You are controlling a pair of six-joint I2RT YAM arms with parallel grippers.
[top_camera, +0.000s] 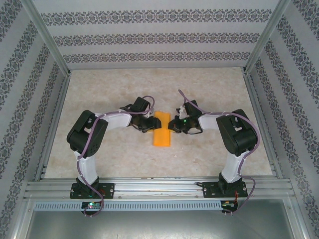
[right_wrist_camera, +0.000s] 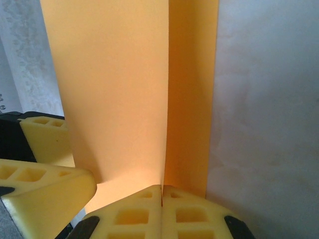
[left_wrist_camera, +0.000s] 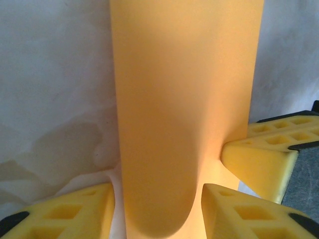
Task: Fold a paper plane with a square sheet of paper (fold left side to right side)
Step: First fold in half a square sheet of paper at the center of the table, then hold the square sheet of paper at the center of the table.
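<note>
Yellow-fingered left gripper (left_wrist_camera: 158,209) stands half-spread astride the rounded, uncreased fold of the square sheet of paper (top_camera: 162,130) at mid-table (top_camera: 99,149). Right gripper (right_wrist_camera: 162,196) is closed, apparently pinching the free edges. Left side lies over right; creasing and all plane folds remain.

Soft, even light fills the overhead view, leaving only faint shadows on the pale table (top_camera: 124,154). In the left wrist view the orange paper (left_wrist_camera: 184,99) glows warm, the yellow fingers (left_wrist_camera: 75,214) blur along the bottom edge, and a grey shadow pools lower left.
</note>
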